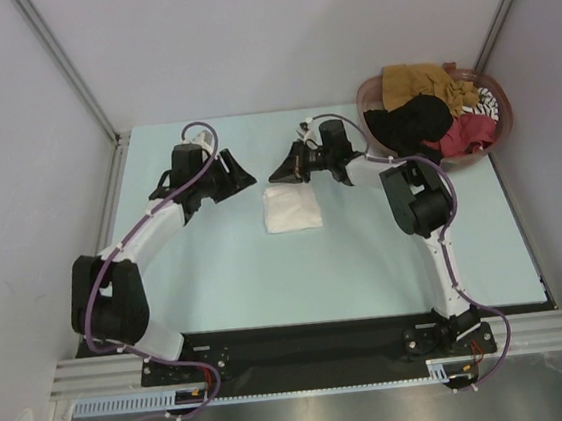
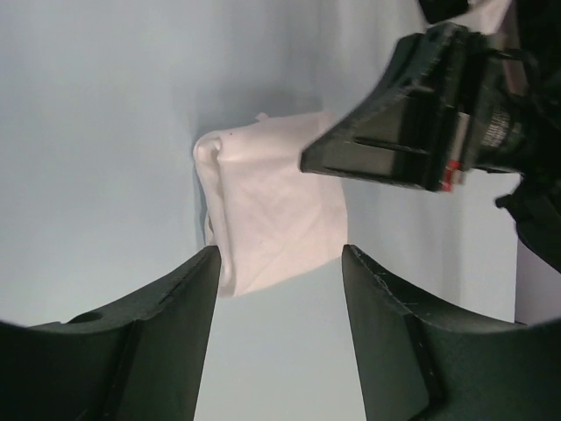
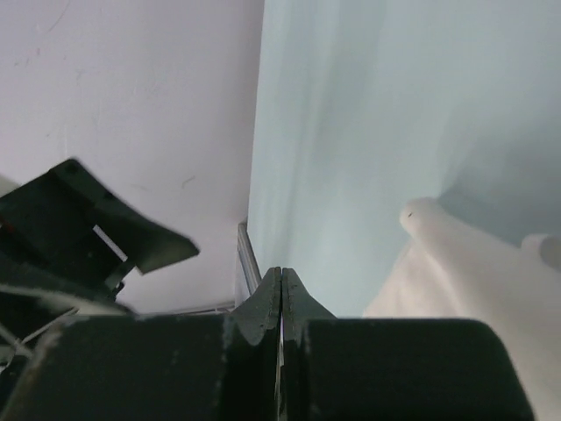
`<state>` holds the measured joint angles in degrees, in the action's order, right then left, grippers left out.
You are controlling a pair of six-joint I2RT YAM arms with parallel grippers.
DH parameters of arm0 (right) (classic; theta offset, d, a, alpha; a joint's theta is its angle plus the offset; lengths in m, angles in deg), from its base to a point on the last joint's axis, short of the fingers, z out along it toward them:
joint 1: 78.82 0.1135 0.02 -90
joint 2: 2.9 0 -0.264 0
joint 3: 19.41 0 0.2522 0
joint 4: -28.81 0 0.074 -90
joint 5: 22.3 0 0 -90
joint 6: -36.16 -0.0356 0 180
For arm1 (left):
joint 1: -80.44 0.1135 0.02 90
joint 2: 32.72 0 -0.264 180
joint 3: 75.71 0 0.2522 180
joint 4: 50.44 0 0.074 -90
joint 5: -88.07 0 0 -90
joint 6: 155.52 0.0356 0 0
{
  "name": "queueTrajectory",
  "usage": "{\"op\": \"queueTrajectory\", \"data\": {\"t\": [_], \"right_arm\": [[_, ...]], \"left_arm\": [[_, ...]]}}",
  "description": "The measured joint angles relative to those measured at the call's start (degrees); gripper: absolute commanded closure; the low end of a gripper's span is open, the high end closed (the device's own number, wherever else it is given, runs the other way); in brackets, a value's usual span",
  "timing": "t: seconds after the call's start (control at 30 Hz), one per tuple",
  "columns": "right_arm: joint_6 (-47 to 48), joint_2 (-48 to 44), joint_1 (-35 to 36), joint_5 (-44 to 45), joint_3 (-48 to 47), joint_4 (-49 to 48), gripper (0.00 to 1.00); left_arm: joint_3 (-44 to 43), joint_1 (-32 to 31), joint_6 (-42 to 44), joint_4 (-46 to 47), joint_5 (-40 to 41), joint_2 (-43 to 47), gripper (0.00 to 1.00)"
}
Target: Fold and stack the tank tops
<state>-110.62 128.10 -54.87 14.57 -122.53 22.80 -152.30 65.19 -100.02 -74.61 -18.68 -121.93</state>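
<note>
White tank top (image 1: 291, 209), folded into a near-square packet, lies flat on the pale blue table (image 1: 219, 287), midway across and toward its far edge, as two robot arms hover just beyond it. Left gripper (image 1: 232, 175), jaws spread wide and empty, hangs just off the packet's far-left corner. Right gripper (image 3: 280, 279), fingers pressed together on nothing, sits just past the packet's far edge. Unfolded tops (image 1: 417, 121) in mustard, black, red and stripes are heaped in a round basket (image 1: 508, 111) at the far-right corner. That heap lies to the right of both grippers, and the right arm is plainly the nearer, so fetching the next garment looks like its job once its fingers part.
</note>
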Motion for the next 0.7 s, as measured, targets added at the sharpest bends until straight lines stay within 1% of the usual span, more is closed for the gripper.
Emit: {"op": "queueTrajectory", "data": {"t": [0.17, 0.27, 0.3, 0.57, 0.7], "right_arm": [[1.55, 6.69, 0.15, 3.21, -5.20, 4.28, 1.00], [1.36, 11.26, 0.31, 4.44, -5.64, 6.12, 1.00], [0.00, 12.20, 0.26, 3.45, -5.77, 5.66, 1.00], [-0.13, 12.92, 0.20, 3.32, -7.74, 6.25, 0.99], [0.13, 11.08, -0.20, 4.07, -7.17, 7.13, 0.98]], "left_arm": [[5.05, -0.17, -0.13, 3.08, -1.03, 4.63, 0.37], [7.67, -0.87, -0.13, 4.13, -1.68, 5.31, 0.37], [8.37, -1.36, -0.11, 4.35, -1.81, 5.31, 0.37], [10.14, -5.44, 0.07, 7.15, -3.26, 4.72, 0.37], [9.70, -7.39, 0.13, 9.27, -3.34, 2.43, 0.38]]}}
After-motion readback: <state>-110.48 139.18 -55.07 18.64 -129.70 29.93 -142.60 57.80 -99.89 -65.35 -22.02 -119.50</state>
